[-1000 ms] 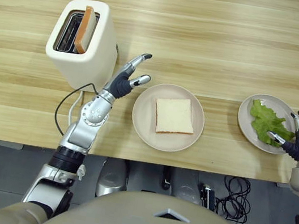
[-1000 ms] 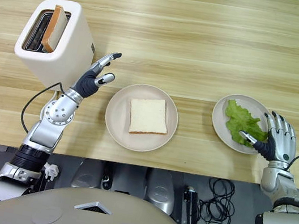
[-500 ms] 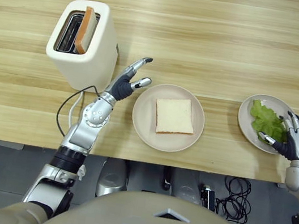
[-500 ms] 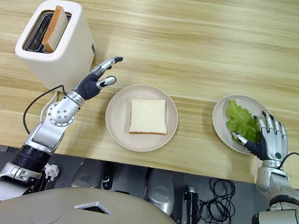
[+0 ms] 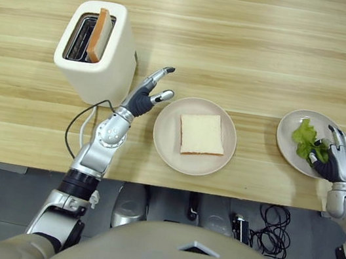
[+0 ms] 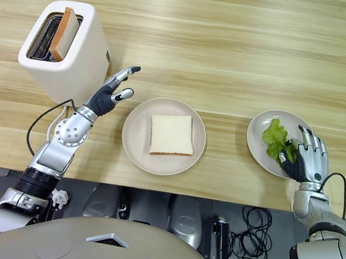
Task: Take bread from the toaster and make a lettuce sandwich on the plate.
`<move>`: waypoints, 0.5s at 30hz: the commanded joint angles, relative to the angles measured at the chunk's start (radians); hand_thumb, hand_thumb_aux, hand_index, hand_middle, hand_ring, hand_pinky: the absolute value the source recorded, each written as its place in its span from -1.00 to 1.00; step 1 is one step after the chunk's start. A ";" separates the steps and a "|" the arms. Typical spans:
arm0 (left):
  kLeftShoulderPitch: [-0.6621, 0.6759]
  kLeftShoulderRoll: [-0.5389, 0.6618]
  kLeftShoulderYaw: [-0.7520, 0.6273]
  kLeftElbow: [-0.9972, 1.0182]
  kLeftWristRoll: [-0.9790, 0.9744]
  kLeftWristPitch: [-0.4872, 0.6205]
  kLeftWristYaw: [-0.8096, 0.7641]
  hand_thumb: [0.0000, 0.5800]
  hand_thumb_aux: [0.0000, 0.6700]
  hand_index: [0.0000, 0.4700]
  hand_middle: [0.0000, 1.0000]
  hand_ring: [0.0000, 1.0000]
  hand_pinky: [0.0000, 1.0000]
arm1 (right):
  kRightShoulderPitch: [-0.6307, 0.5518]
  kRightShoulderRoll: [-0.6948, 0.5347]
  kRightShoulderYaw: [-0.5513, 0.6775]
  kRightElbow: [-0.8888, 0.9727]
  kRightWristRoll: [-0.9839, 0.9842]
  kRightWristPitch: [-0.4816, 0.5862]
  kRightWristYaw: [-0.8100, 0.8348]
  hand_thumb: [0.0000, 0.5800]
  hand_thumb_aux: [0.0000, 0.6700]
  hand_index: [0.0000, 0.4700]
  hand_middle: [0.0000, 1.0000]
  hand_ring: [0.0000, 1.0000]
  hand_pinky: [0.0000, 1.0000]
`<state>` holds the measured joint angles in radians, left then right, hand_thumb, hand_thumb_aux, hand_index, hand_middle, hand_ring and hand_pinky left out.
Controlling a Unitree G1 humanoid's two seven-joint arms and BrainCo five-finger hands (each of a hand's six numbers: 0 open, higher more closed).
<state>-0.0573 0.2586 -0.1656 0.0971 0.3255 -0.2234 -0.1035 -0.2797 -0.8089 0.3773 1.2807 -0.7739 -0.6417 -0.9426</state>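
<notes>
Right hand (image 5: 338, 157): fingers curled round lettuce (image 5: 304, 135), leaf at its 9 o'clock. Bread plate (image 5: 165, 143) farther toward 9 o'clock. Left hand (image 5: 144, 96) spread, empty.

The white toaster (image 5: 98, 57) stands at the left of the wooden table (image 5: 260, 44). An upright bread slice (image 5: 98, 34) sits in its right-hand slot. The left hand (image 5: 144, 97) is between the toaster and the centre plate (image 5: 166, 138), fingers extended, holding nothing. A flat bread slice (image 5: 201, 133) lies on the centre plate. The right hand (image 5: 338, 160) has its fingers curled onto the lettuce (image 5: 304, 136) on the small plate (image 5: 287, 141) at right.
</notes>
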 commanded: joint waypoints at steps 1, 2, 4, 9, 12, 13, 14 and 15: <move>-0.002 0.004 -0.011 0.025 0.011 -0.006 0.003 -1.00 -1.00 -1.00 -1.00 -1.00 -1.00 | -0.016 0.010 0.016 -0.006 0.002 -0.024 -0.001 1.00 1.00 0.96 -1.00 -1.00 -1.00; -0.002 0.004 -0.011 0.027 0.012 -0.007 0.005 -1.00 -1.00 -1.00 -1.00 -1.00 -1.00 | -0.021 0.012 0.014 -0.006 0.006 -0.030 0.003 1.00 1.00 0.96 -1.00 -1.00 -1.00; -0.004 0.004 -0.011 0.032 0.012 -0.009 0.008 -1.00 -1.00 -1.00 -1.00 -1.00 -1.00 | -0.029 0.014 0.014 -0.008 0.008 -0.040 0.007 1.00 1.00 0.96 -1.00 -1.00 -1.00; -0.011 0.003 -0.010 0.045 0.012 -0.015 0.013 -1.00 -1.00 -1.00 -1.00 -1.00 -1.00 | -0.050 0.017 0.015 -0.023 0.010 -0.077 0.007 1.00 1.00 0.96 -1.00 -1.00 -1.00; -0.013 0.002 -0.008 0.051 0.012 -0.018 0.017 -1.00 -1.00 -1.00 -1.00 -1.00 -1.00 | -0.072 0.017 0.021 -0.037 0.005 -0.099 0.012 1.00 1.00 0.96 -1.00 -1.00 -1.00; -0.014 0.002 -0.008 0.053 0.012 -0.019 0.019 -1.00 -1.00 -1.00 -1.00 -1.00 -1.00 | -0.078 0.017 0.021 -0.041 0.005 -0.105 0.013 1.00 1.00 0.96 -1.00 -1.00 -1.00; -0.015 0.002 -0.009 0.056 0.012 -0.021 0.020 -1.00 -1.00 -1.00 -1.00 -1.00 -1.00 | -0.081 0.016 0.020 -0.044 0.006 -0.111 0.012 1.00 1.00 0.96 -1.00 -1.00 -1.00; -0.017 0.001 -0.009 0.062 0.012 -0.023 0.020 -1.00 -1.00 -1.00 -1.00 -1.00 -1.00 | -0.085 0.014 0.019 -0.050 0.007 -0.118 0.007 1.00 1.00 0.96 -1.00 -1.00 -1.00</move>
<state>-0.0691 0.2584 -0.1657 0.1350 0.3273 -0.2468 -0.0868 -0.3580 -0.7972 0.3852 1.2426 -0.7659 -0.7429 -0.9413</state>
